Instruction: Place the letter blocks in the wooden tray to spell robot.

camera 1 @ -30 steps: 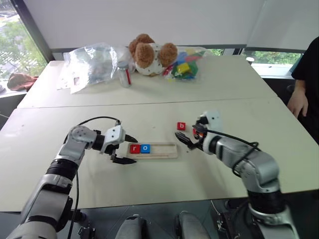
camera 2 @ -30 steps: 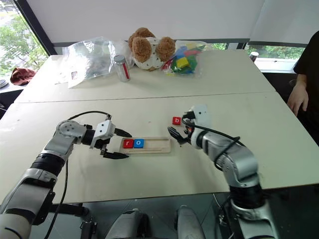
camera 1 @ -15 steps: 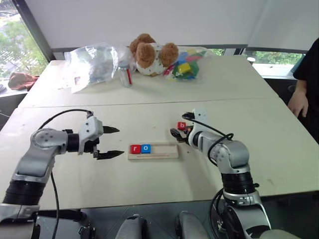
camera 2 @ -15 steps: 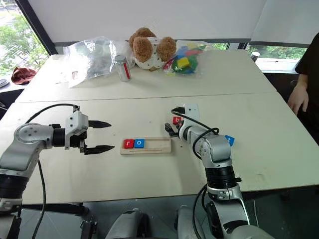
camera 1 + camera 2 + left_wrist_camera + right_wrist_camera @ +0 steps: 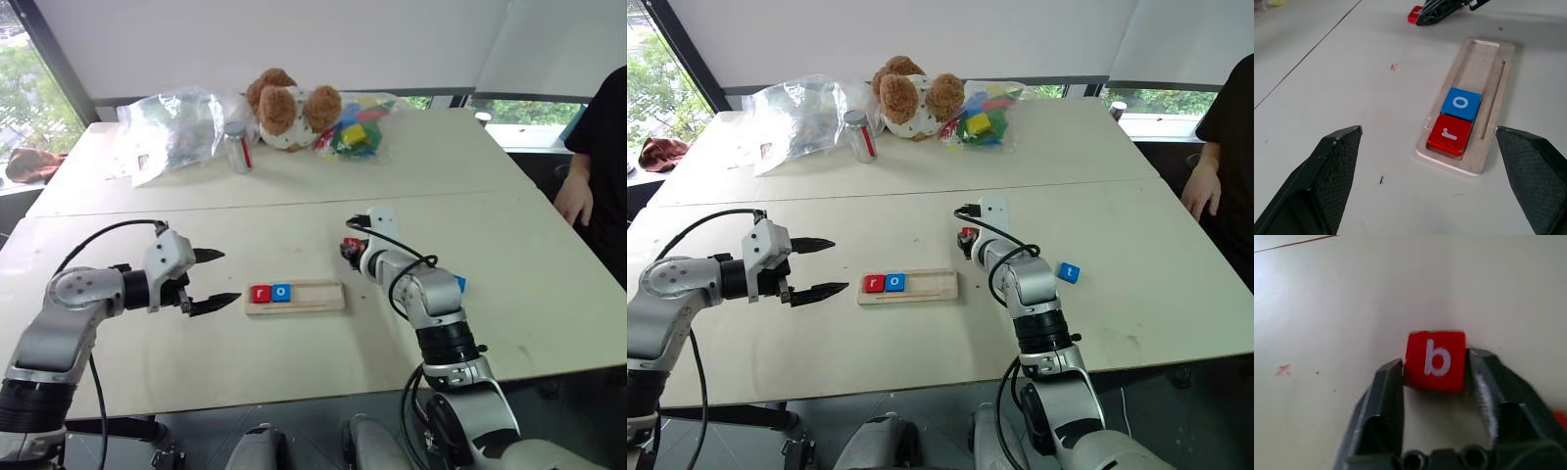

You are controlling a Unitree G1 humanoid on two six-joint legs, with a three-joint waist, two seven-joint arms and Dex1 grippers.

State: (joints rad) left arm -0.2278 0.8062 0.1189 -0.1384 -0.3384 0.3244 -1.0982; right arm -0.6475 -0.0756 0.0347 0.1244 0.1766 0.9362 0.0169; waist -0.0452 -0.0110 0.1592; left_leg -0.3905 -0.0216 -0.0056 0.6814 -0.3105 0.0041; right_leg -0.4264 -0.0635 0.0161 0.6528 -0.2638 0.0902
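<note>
The wooden tray (image 5: 315, 297) lies mid-table with a red "r" block (image 5: 261, 293) and a blue "o" block (image 5: 282, 292) side by side at its left end. Just beyond the tray's right end, my right gripper (image 5: 350, 250) is shut on a red "b" block (image 5: 1436, 360) that rests on the table; both fingers press its sides. A blue "t" block (image 5: 1070, 272) lies on the table to the right of that arm. My left gripper (image 5: 230, 277) hovers open and empty to the left of the tray, pointing at it.
At the far side stand a teddy bear (image 5: 289, 106), a clear plastic bag (image 5: 176, 122), a small jar (image 5: 235, 152) and a bag of coloured toy blocks (image 5: 353, 127). A person's hand (image 5: 571, 201) hangs at the table's right edge.
My right gripper has reached forward and shut on the "b" block. The left gripper has drawn back to the left, away from the tray, and risen, still open.
</note>
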